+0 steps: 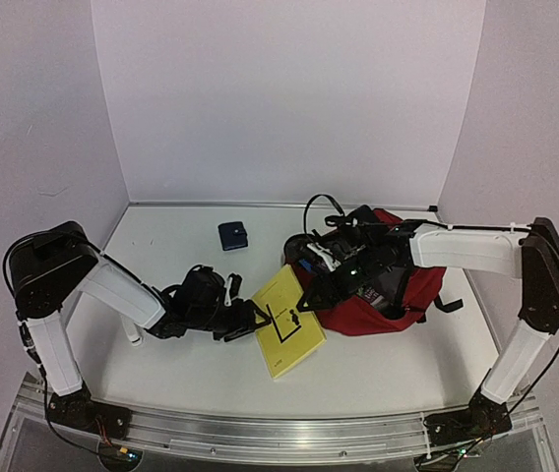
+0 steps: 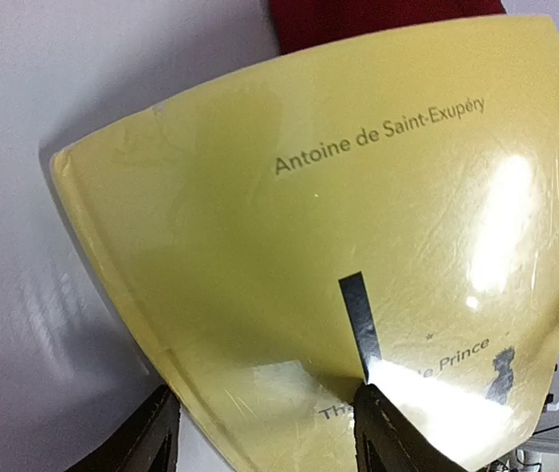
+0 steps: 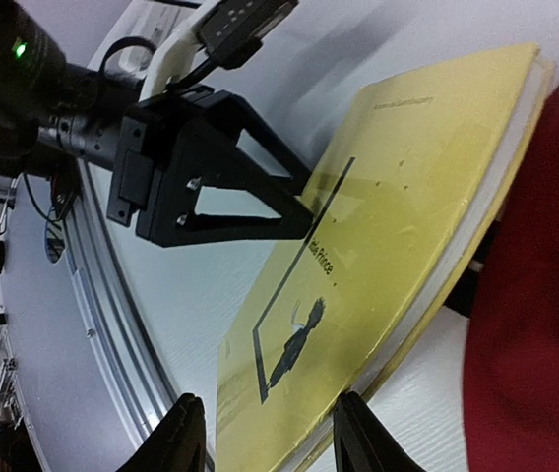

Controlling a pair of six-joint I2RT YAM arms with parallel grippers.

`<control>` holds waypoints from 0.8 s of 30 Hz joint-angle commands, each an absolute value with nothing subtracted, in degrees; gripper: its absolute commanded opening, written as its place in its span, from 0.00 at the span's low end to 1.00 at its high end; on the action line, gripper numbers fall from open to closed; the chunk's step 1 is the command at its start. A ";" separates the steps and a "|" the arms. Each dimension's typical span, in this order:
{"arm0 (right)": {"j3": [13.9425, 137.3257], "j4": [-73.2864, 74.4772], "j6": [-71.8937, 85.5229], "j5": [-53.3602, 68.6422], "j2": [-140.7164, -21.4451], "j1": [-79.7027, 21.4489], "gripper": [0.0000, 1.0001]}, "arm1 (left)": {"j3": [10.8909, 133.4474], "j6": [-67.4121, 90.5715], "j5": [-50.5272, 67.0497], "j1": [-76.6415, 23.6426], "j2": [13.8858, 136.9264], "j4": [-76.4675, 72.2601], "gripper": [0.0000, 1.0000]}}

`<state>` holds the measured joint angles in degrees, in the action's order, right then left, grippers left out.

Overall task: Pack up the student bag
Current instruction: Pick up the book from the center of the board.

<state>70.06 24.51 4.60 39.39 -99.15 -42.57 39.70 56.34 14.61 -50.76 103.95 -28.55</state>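
Observation:
A yellow book lies tilted just left of the student bag, a dark red backpack slumped at right centre. My left gripper is part open around the book's left edge. The left wrist view shows the cover running between its fingers. My right gripper reaches from the bag side. Its fingers straddle the book at a corner, closed against it. Red bag fabric sits right beside the book's page edge. The left gripper's top finger presses on the cover.
A small dark blue wallet lies at the back, left of the bag. A white pen-like object rests by the left arm. A metal rail runs along the near table edge. White walls enclose the back and sides.

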 commanded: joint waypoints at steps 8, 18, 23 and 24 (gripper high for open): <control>72.50 26.58 -2.21 24.96 -99.32 -33.39 0.64 | 53.91 54.95 18.72 -52.76 115.80 -31.34 0.61; 67.95 34.79 -6.50 25.36 -98.38 -32.10 0.61 | 54.99 56.35 19.55 -52.76 119.32 -33.50 0.61; 65.58 35.52 -7.35 21.60 -100.03 -31.79 0.60 | 55.23 56.34 19.75 -52.74 119.30 -33.49 0.61; 65.78 35.76 -7.34 21.14 -100.45 -31.38 0.60 | 55.23 56.23 19.77 -52.74 119.25 -33.32 0.61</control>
